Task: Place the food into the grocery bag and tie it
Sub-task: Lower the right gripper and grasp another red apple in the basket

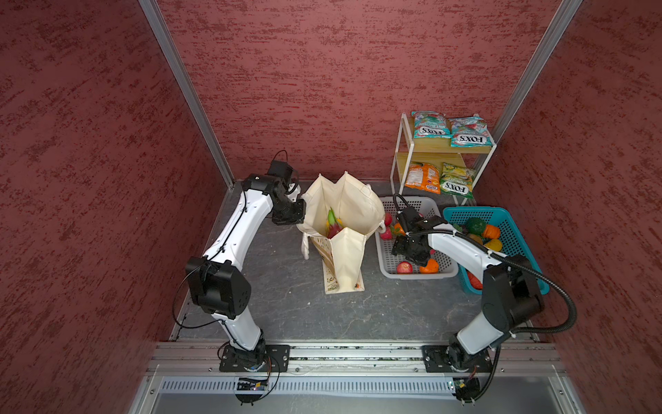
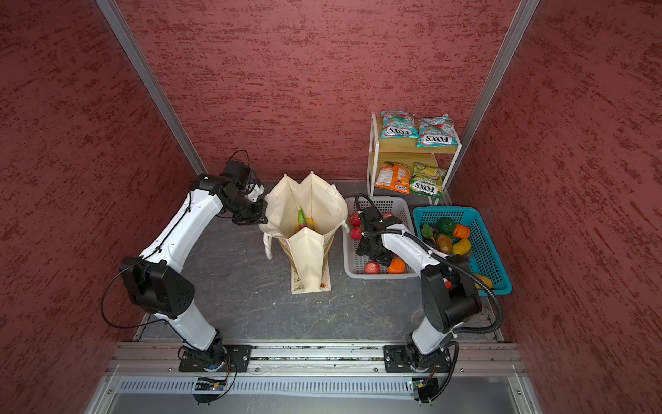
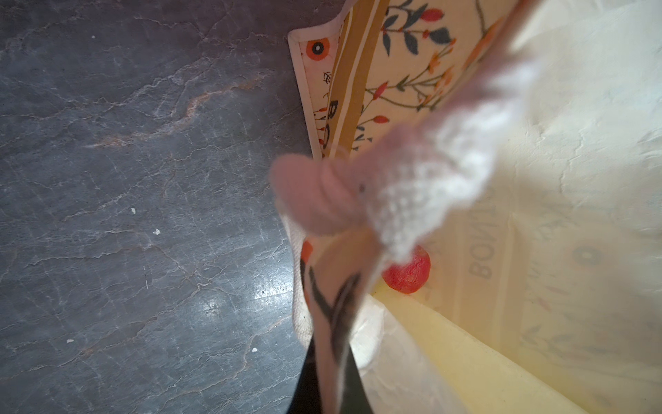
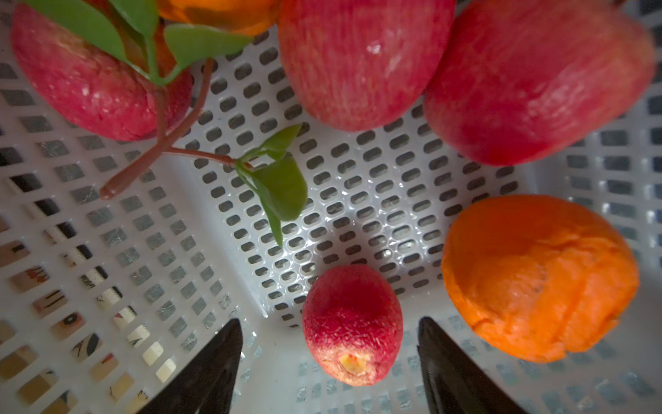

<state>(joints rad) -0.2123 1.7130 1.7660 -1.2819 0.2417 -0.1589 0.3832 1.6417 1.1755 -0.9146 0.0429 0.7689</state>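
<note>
Left gripper (image 1: 300, 214): clamped shut on a fold of the grocery bag (image 1: 358, 200) at the rim, on the left side of its mouth, mid-frame in both top views.
Right gripper (image 1: 408, 255): jaws wide apart and holding nothing. It is down in the grey basket (image 1: 419, 275), right of centre, and in the right wrist view a small red apple (image 4: 353, 324) lies just ahead, between the fingertips.
Bag: upright on the dark floor with its mouth open. The near panel sags inward and a strap (image 1: 305, 247) hangs down its left side.
Already inside: the dragon fruit (image 1: 335, 230) and the yellow fruit (image 2: 311, 224), low in the middle.
Not yet bagged: two teal-and-red FOX'S packets (image 1: 430, 125) on the top shelf of the rack (image 1: 397, 161), upper right, and the dark green vegetable (image 1: 475, 225) in the blue basket (image 1: 462, 213), far right.
Pick: if the jaws close here, I'd expect them to take the apple.
Risk, bag: the pinch is on thin cloth only. If it slips or gets tugged, the mouth could fold shut or the bag could topple.
Risk, entry: the sagging panel narrows the opening, so a packet could catch on it and drop outside.
</note>
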